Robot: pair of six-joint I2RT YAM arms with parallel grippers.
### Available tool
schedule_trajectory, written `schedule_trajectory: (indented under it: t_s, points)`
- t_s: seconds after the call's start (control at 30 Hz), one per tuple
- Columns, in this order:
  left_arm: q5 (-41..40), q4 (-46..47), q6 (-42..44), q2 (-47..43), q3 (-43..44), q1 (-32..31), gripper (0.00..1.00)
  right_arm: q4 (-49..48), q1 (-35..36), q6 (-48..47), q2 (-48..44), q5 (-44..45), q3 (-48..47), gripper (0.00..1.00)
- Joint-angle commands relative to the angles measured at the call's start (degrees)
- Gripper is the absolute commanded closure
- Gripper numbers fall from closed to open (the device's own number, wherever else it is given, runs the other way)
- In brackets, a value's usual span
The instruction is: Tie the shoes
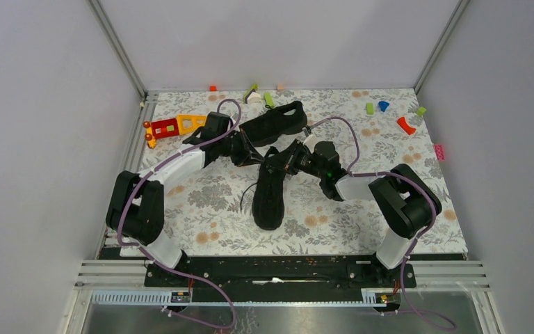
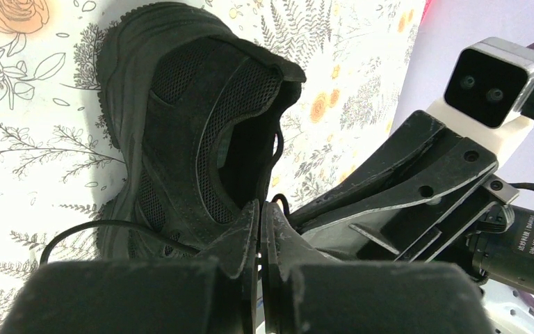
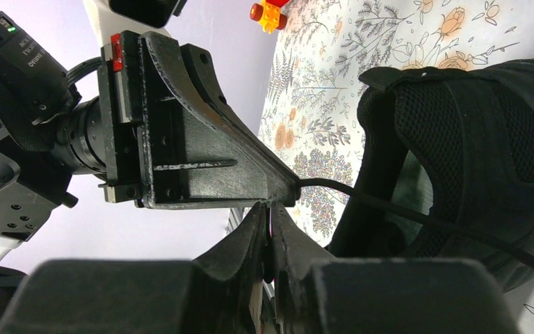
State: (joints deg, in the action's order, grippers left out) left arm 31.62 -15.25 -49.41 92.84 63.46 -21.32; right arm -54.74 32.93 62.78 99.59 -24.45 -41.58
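Observation:
Two black shoes lie on the flowered cloth. One shoe (image 1: pixel 278 120) is at the back; the other shoe (image 1: pixel 269 198) lies in the middle, toe toward me. Just above its collar, my left gripper (image 1: pixel 254 156) and right gripper (image 1: pixel 278 163) meet tip to tip. In the left wrist view the left gripper (image 2: pixel 261 209) is shut beside the shoe's opening (image 2: pixel 181 139). A thin black lace (image 3: pixel 417 217) curves slackly from its tip to the shoe. My right gripper (image 3: pixel 271 210) is almost shut, with a dark strand between its fingers. Another lace end (image 2: pixel 83 228) trails loose on the cloth.
A red and yellow toy (image 1: pixel 174 126) lies at the back left. Small blocks are scattered along the back: a green stick (image 1: pixel 269 100), a green piece (image 1: pixel 369 108), a blue one (image 1: pixel 383 106) and a red one (image 1: pixel 405 125). Grey walls close in three sides.

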Motion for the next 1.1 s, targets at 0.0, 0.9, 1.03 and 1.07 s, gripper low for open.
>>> schedule_trajectory:
  t_s: [0.0, 0.9, 1.03, 1.07]
  points:
    - [-0.58, 2.33, -0.32, -1.16, -0.91, 0.05, 1.0, -3.09, -0.41, 0.02, 0.24, 1.16, -0.24, 0.9]
    - [-0.46, -0.31, 0.08, 0.88, 3.01, -0.04, 1.0, 0.08, -0.35, -6.18, -1.81, -2.13, -0.3, 0.66]
    - [-0.5, -0.91, 0.19, 1.06, 3.59, -0.1, 1.0, 1.47, -0.41, -6.79, -2.18, -2.15, -0.73, 0.75]
    - [-0.54, -0.91, 0.19, 1.03, 3.54, -0.12, 1.0, 1.48, -0.39, -6.75, -2.33, -1.85, -0.55, 0.77]
